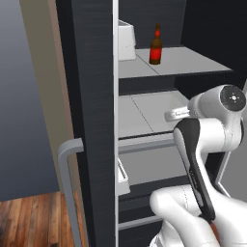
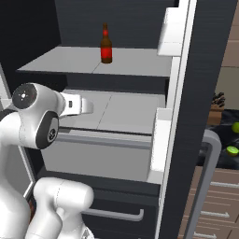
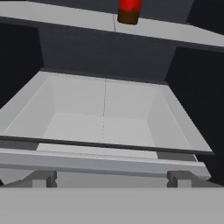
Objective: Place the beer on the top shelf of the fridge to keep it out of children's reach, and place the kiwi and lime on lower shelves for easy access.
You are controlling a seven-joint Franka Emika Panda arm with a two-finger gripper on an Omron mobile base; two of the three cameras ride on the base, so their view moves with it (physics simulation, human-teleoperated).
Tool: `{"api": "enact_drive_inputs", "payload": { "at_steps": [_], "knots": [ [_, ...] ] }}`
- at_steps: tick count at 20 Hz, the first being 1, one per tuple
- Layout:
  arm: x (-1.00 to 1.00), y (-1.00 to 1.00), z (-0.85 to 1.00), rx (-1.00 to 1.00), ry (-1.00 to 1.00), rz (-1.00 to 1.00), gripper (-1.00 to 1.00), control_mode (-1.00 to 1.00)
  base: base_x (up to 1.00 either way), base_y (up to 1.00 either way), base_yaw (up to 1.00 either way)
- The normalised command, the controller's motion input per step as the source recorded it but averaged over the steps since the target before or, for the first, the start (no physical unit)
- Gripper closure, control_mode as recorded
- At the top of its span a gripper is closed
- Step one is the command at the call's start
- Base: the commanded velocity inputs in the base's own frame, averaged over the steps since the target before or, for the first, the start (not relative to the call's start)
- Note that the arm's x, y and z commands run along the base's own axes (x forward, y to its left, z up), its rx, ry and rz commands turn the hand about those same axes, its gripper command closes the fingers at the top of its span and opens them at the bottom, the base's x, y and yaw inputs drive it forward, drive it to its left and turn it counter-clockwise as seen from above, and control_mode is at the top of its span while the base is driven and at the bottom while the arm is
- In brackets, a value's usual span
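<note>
The beer stands upright near the middle of the top shelf of the open fridge; its red-and-brown base shows at the top of the hand view. My gripper hovers at the front of the lower shelf, open and holding nothing, with its fingertips wide apart. Outside the fridge to the right, the kiwi and the lime lie on a dark counter, partly cut off by the frame edge.
White door bins hang on the open fridge doors at both sides. Each door carries a grey bar handle. A grey drawer front sits under the lower shelf. Wooden drawers stand below the counter.
</note>
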Motion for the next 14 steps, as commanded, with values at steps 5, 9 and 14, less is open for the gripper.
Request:
{"api": "enact_drive_inputs", "payload": {
  "at_steps": [5, 9, 14],
  "knots": [
    [-0.07, 0.00, -0.10, 0.00, 0.00, 0.00, -1.00, -1.00, 0.00, 0.00, 0.00],
    [-0.17, 0.00, -0.04, 0.00, 0.00, 0.00, -1.00, -1.00, 0.00, 0.00, 0.00],
    [-0.37, 0.00, 0.00, 0.00, 0.00, 0.00, -1.00, -1.00, 0.00, 0.00, 0.00]
  ]
}}
